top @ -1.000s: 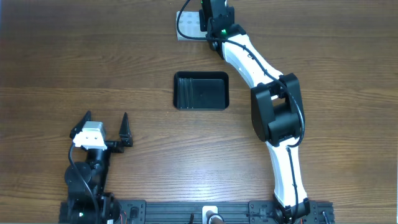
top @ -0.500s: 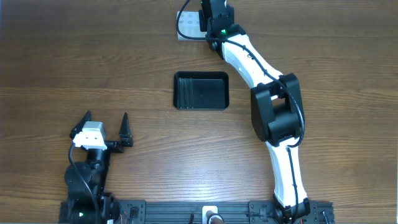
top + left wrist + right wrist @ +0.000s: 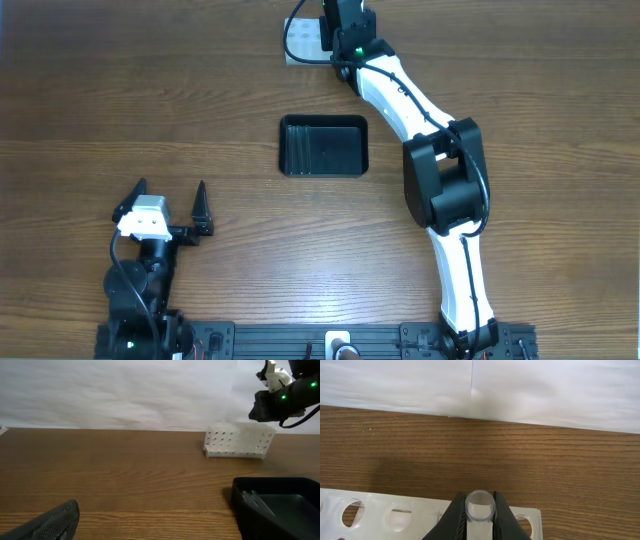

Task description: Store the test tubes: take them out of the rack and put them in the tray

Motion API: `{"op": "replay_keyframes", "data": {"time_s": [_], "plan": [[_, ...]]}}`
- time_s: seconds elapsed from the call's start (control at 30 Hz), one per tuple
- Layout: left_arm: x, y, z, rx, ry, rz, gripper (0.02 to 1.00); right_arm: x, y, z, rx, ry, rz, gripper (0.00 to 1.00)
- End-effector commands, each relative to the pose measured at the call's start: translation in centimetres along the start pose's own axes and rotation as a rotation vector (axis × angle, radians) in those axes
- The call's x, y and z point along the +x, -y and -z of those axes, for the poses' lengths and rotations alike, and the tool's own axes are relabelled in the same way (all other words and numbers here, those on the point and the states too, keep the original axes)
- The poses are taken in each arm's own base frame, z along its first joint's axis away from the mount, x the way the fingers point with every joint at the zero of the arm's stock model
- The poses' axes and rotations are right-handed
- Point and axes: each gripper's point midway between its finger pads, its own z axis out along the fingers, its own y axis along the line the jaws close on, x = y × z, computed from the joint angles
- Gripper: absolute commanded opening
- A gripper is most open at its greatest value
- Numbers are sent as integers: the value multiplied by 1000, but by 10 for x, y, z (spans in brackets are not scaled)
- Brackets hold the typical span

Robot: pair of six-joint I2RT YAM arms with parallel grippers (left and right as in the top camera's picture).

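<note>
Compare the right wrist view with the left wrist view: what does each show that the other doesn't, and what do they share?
Right wrist view, not left: a test tube clamped in the right gripper, at the holed top of the rack. Left wrist view, not right: the black tray, the right arm above the rack, and a finger of the left gripper. Both: the white rack, the wooden table, the white backdrop.
</note>
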Motion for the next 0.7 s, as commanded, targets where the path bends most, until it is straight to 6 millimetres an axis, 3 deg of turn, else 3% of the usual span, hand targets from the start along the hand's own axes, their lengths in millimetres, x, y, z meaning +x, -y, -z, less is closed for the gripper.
{"op": "replay_keyframes", "data": {"time_s": [0.03, 0.27, 0.4, 0.53, 0.7], "plan": [[1, 2, 0, 12, 1, -14, 1000, -56, 0, 41, -10, 104, -31, 93], [1, 2, 0, 12, 1, -14, 1000, -147, 18, 138, -37, 295, -68, 93], [1, 2, 0, 12, 1, -14, 1000, -175, 27, 186, -51, 353, -87, 88], [1, 2, 0, 12, 1, -14, 1000, -167, 24, 216, -68, 295, -56, 82], [1, 2, 0, 12, 1, -14, 1000, -101, 10, 219, -115, 25, -108, 75]]}}
